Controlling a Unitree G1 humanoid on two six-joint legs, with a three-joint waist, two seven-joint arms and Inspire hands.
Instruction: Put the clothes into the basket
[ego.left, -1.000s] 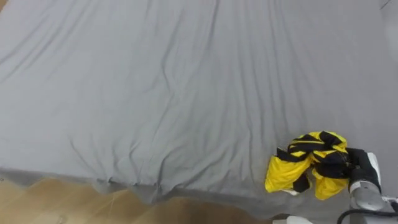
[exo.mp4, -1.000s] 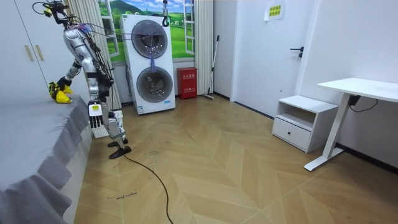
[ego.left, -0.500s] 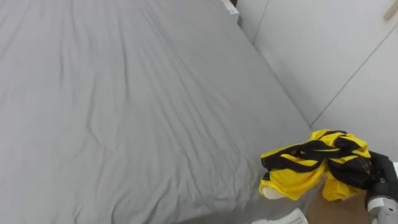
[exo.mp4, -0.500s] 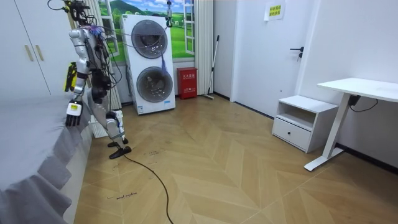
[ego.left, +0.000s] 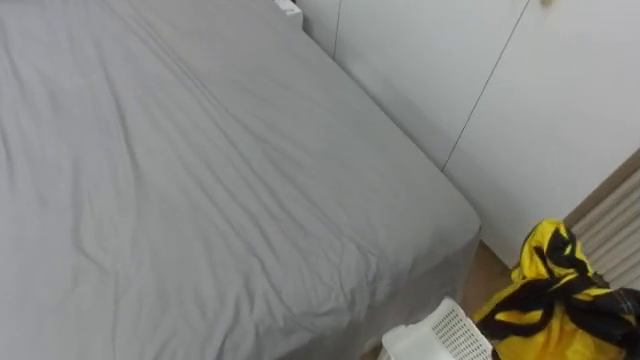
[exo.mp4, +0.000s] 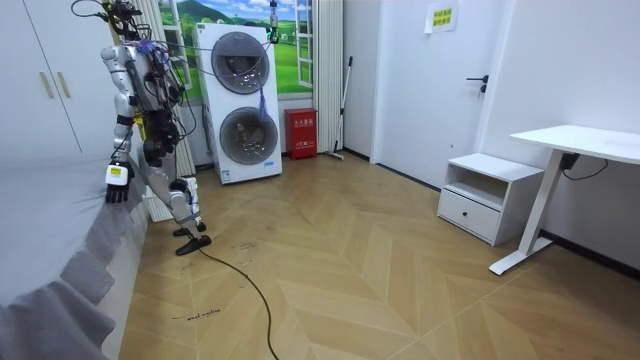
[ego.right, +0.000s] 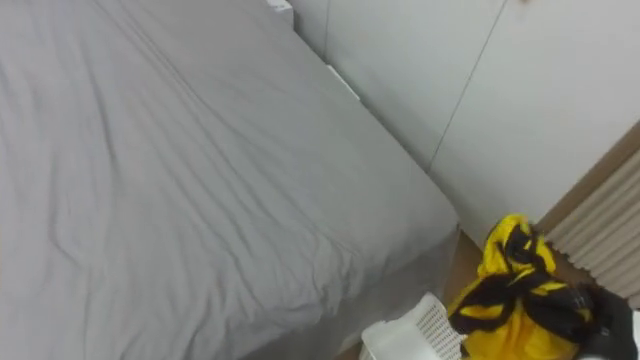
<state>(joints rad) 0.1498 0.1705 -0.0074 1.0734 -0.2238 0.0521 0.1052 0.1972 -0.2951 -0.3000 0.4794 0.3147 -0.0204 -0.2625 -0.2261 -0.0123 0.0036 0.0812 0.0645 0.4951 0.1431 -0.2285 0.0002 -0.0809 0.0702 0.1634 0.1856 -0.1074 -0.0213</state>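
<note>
Yellow-black clothes (ego.right: 505, 290): bunched in the air, off the bed (ego.right: 200, 170); basket (ego.right: 420, 335) at their eight o'clock.
Right hand (ego.right: 588, 316): fingers clenched in the cloth.
Left hand (exo.mp4: 117, 190): hanging beside the bed.
Risk: released now, they likely miss the basket and land on the floor (exo.mp4: 400, 280).

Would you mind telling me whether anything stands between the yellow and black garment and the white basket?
Nothing visible does. The yellow and black garment hangs from the right hand, close beside the white slatted plastic basket, which stands by the corner of the grey bed.
</note>
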